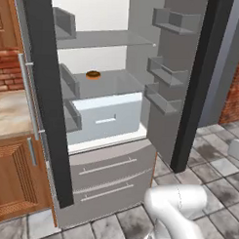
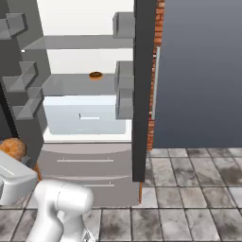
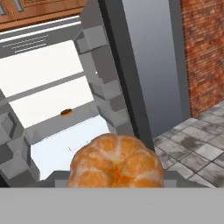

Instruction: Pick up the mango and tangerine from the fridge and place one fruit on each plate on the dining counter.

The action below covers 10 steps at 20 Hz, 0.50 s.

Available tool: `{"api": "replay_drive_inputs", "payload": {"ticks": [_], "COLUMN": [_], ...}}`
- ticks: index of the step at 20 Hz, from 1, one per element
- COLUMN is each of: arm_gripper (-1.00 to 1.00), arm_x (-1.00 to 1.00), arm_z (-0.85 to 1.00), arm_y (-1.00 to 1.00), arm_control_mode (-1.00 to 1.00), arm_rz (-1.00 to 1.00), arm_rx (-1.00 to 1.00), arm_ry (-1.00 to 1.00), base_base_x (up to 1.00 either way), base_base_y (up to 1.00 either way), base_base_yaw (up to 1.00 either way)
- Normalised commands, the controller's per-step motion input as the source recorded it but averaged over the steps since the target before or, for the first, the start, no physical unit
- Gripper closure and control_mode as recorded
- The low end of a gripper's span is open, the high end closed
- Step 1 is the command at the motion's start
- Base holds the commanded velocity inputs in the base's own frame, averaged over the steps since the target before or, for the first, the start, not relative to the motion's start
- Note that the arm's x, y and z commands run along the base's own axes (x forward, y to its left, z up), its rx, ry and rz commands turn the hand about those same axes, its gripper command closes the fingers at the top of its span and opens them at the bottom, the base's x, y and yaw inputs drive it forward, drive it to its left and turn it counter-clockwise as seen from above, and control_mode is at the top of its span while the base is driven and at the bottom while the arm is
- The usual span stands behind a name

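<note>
The gripper [image 3: 116, 186] is closed on an orange fruit with lobed segments — the tangerine [image 3: 116, 162] by its look. In the hand view this fruit sits at 6 o'clock, large and close to the camera, and the finger tips themselves are hidden behind it, so how exactly the pads touch the skin I cannot tell. In the right base view the same fruit [image 2: 13, 148] shows as a small orange ball at 9 o'clock near the left edge, just above a white part of the arm and outside the fridge, in front of the left door.

Going outward, the fridge [image 1: 110, 165] stands open, with both dark doors swung wide and the pale inside in view. On the clear glass shelf [image 1: 113, 82] lies a brown ring-shaped doughnut [image 1: 93, 74], at about 11 o'clock from the centre of the left base view; it is well apart from the held fruit. Below this shelf is the white drawer [image 1: 109, 116], and below that the grey lower front with long handles. Grey door bins [image 1: 167, 72] line the inner side of the right door.

At 9 o'clock in the left base view stands a wooden cabinet [image 1: 14, 181] — above it is a beige worktop [image 1: 9, 112]. The floor [image 2: 189, 189] is of grey stone tiles.
</note>
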Motion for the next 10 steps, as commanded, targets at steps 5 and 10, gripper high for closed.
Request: {"api": "replay_drive_inputs", "payload": {"ticks": [5, 10], "arm_gripper": [1.00, 1.00], "arm_x": [0.00, 0.00], "arm_z": [0.00, 0.00], "arm_y": [0.00, 0.00], "arm_control_mode": [1.00, 1.00], "arm_rz": [0.00, 0.00], "arm_rx": [0.00, 0.00], "arm_ry": [0.00, 0.00], "base_base_x": [-0.51, -0.39], "base_base_y": [0.00, 0.00], "base_base_yaw": [-0.73, -0.76]}}
